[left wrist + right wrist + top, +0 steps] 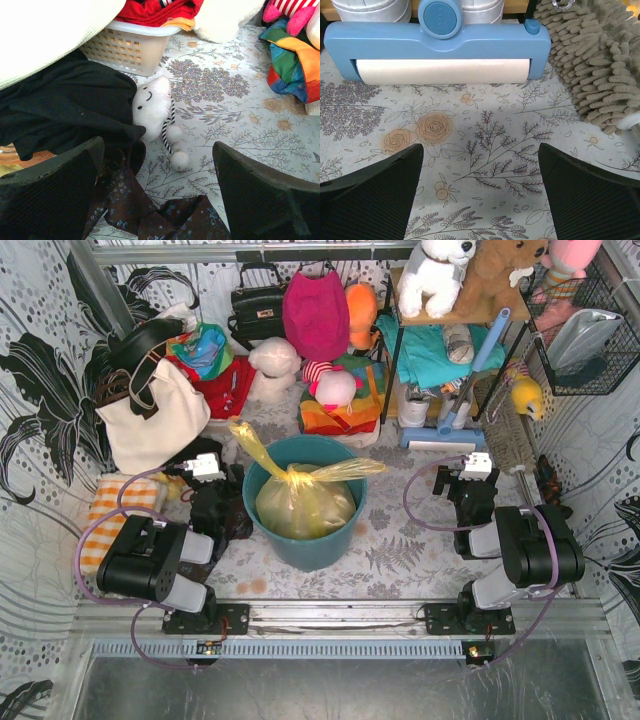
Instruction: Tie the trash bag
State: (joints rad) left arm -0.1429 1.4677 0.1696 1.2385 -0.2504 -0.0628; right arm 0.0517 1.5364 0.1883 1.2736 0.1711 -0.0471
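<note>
The yellow-green trash bag [303, 499] sits inside the teal round bin [345, 530] at the table's middle. Its top is gathered into a knot with two tails, one pointing up-left and one to the right. My left gripper [205, 468] is left of the bin, open and empty, over dark cloth [150, 210]. My right gripper [474, 468] is right of the bin, open and empty, above the bare floral tablecloth [485, 150]. The bag shows in neither wrist view.
A white tote bag [150, 415], a white basket [130, 47] and a small white plush [152, 102] lie left of the bin. A blue roller tool [437, 42] and a tan mop head [592, 60] lie ahead of the right gripper. Toys and bags crowd the back.
</note>
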